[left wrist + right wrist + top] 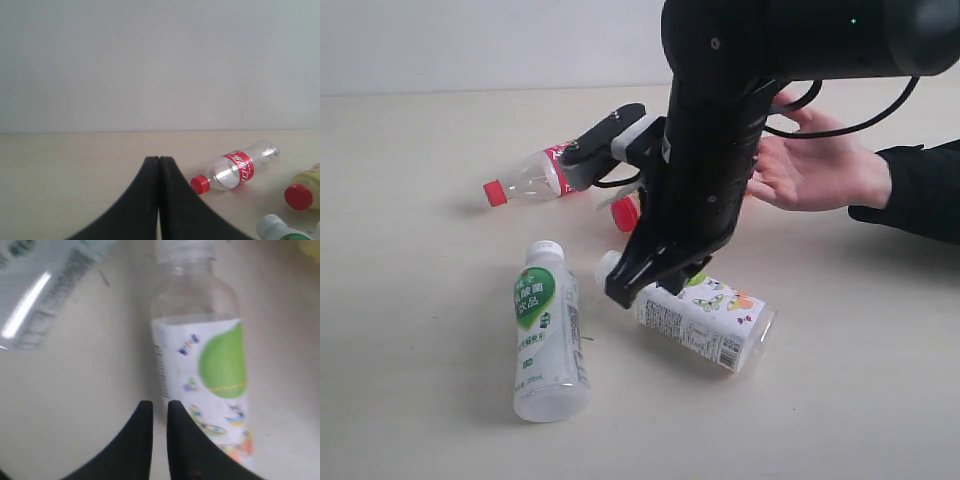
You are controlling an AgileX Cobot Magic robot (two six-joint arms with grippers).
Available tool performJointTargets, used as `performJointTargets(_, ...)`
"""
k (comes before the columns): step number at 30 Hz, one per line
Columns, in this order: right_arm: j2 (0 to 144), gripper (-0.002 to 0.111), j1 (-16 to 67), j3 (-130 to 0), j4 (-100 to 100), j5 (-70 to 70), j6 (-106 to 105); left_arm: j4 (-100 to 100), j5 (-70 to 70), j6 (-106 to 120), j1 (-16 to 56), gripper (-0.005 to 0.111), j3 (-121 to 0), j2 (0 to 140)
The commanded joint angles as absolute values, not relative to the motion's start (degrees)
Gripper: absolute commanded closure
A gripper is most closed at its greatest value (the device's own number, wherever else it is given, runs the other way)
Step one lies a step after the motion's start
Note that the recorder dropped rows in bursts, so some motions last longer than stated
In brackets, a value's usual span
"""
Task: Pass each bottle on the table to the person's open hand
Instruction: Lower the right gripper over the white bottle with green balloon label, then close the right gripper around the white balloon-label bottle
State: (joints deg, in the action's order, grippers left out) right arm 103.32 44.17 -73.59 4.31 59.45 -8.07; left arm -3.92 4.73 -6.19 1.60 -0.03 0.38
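Currently: right pincer (160, 410), jaws barely parted, empty, just beside clear plastic bottle with white butterfly label (210, 365) lying on pale beige table (420, 400); open hand (815, 170) at bottle's 1 o'clock; left pincer (159, 165) closed, empty. Advice: widen jaws, straddle body squarely before closing.

We are seeing a plain pale beige table (410, 300). The clear bottle (532, 178) is showing a red cap and a red label with white lettering; the yellow bottle (305, 186) is wearing a red cap too. The milky white bottle (548, 340) is carrying a green label (white characters on it). The butterfly-label bottle (705, 318) is showing a white label, a green patch and small multicoloured butterflies. The left gripper (159, 161) and right gripper (159, 407) are looking black.
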Motion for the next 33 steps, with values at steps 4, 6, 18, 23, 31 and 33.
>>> performJointTargets(4, 105.0, 0.089, 45.5, -75.3, 11.4, 61.3, -13.7, -3.9, 4.7, -6.4, 1.8, 0.107, 0.0, 0.0)
performJointTargets(6, 105.0, 0.089, 46.0, -75.3, 5.7, 61.2, -12.9, -3.9, 4.7, -6.4, 1.8, 0.107, 0.0, 0.0)
performJointTargets(18, 105.3, 0.069, 46.0, -75.3, -3.7, 58.5, -10.7, -3.9, 4.7, -6.4, 1.8, 0.107, 0.0, 0.0)
performJointTargets(23, 106.1, 0.051, 46.0, -75.3, -5.1, 59.6, -15.2, -3.9, 4.7, -6.4, 1.8, 0.107, 0.0, 0.0)
performJointTargets(31, 111.1, 0.034, 46.0, -75.3, -11.8, 57.0, -14.9, -3.9, 4.7, -6.4, 1.8, 0.107, 0.0, 0.0)
performJointTargets(33, 111.7, 0.034, 46.0, -75.3, -13.2, 57.0, -13.9, -3.9, 4.7, -6.4, 1.8, 0.107, 0.0, 0.0)
